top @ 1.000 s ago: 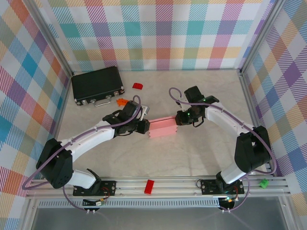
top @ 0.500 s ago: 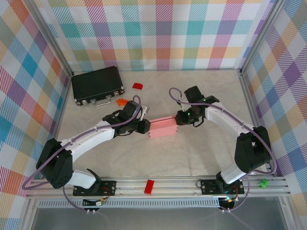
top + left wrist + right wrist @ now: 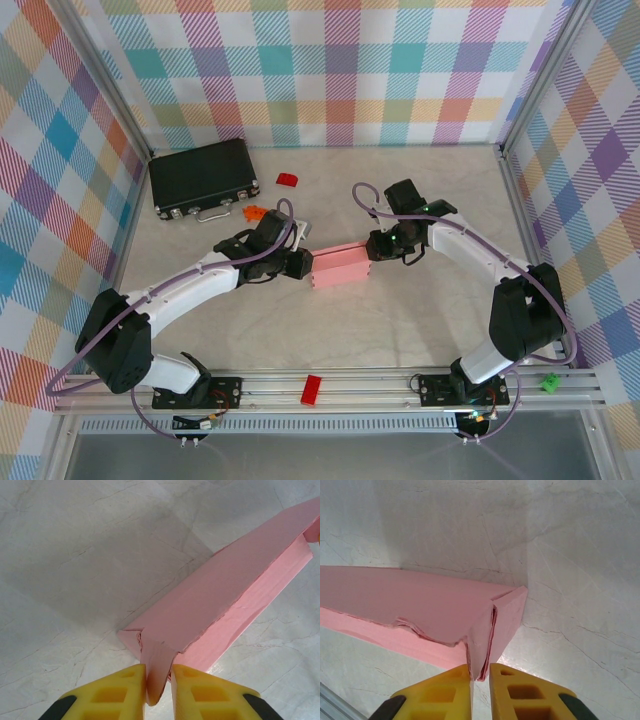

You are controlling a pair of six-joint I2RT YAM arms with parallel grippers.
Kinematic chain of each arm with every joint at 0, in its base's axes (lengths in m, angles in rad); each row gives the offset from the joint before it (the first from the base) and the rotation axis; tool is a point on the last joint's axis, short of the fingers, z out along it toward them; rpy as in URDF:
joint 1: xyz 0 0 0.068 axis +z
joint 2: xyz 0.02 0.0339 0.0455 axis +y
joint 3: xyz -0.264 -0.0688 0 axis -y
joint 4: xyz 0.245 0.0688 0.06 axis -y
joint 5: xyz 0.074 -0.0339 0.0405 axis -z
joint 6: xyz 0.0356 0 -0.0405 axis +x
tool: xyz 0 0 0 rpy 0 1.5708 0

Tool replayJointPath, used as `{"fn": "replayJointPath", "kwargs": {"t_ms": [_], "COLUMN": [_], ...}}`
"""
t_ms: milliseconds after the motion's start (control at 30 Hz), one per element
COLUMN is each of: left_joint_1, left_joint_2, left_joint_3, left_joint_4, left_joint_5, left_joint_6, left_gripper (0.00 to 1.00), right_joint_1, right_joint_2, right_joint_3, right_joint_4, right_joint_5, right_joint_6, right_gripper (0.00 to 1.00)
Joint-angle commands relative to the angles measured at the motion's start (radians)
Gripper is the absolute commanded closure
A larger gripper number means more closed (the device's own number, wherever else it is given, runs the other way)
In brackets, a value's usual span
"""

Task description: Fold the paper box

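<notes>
Atop marbled table (image 3: 400, 320), left gripper (image 3: 159, 672) and right gripper (image 3: 480, 671) clamp the paper box (image 3: 340, 266).

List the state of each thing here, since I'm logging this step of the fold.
box: folded into a long box shape, pinched at both ends.
left tool: shut on the box's end flap.
right tool: shut on the box's other end.
case: closed, lying flat.
</notes>
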Motion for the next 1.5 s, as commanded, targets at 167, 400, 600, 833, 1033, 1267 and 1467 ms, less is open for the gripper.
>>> {"fn": "replayJointPath", "kwargs": {"t_ms": [167,400,600,833,1033,1267,1467], "left_joint_1": [0.003,0.005,0.003,0.003,0.003,0.003,0.003], "left_joint_2": [-0.029,-0.011,0.003,0.011,0.01,0.012,0.03], "left_joint_3": [0.041,0.044,0.046,0.047,0.045,0.043,0.034], "left_joint_4": [-0.044,-0.039,-0.02,-0.005,0.007,0.027,0.021], "left_joint_5": [0.013,0.036,0.064,0.083,0.097,0.105,0.102], "left_joint_6": [-0.034,-0.057,-0.08,-0.092,-0.103,-0.124,-0.12], "left_gripper": [0.75,0.76,0.81,0.86,0.85,0.85,0.86], "right_joint_1": [0.005,0.006,0.006,0.005,0.006,0.006,0.005], "right_joint_2": [-0.005,-0.003,-0.002,0.003,0.005,0.009,0.011], "right_joint_3": [0.02,0.022,0.022,0.019,0.017,0.013,0.011], "right_joint_4": [0.001,0.002,0.002,0.004,0.009,0.011,0.012], "right_joint_5": [-0.022,-0.024,-0.024,-0.028,-0.031,-0.034,-0.036], "right_joint_6": [0.0,0.002,0.002,0.002,0.005,0.006,0.006], "right_gripper": [0.83,0.84,0.84,0.84,0.84,0.85,0.87]}}
